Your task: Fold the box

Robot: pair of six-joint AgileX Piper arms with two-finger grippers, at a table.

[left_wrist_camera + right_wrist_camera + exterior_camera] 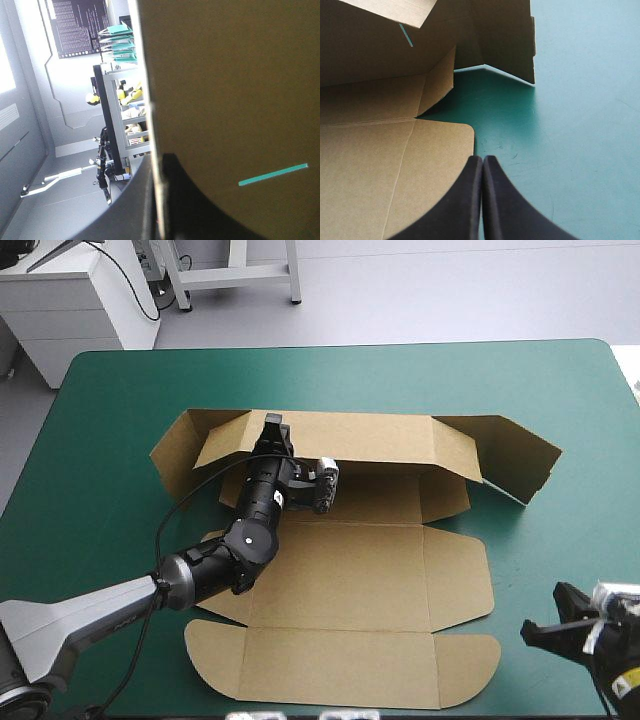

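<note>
My left fingers pinch the raised rear wall of the brown box on the table. My right fingers sit pressed together off its right side. Pulling with 1 arm could drag the sheet.

bare counter all round, a raised wall across the middle

the counter lies bare along its far edge, down both sides and at the near right corner, where the right tool, fingers pressed together, is just beside the box. the box's flat near panels leave open room above them. its far wall stands up and bars a level path across, angled end flaps jutting at each end. the left arm lies slantwise over the sheet's left half, the left tool pinched on that wall's edge.
</note>
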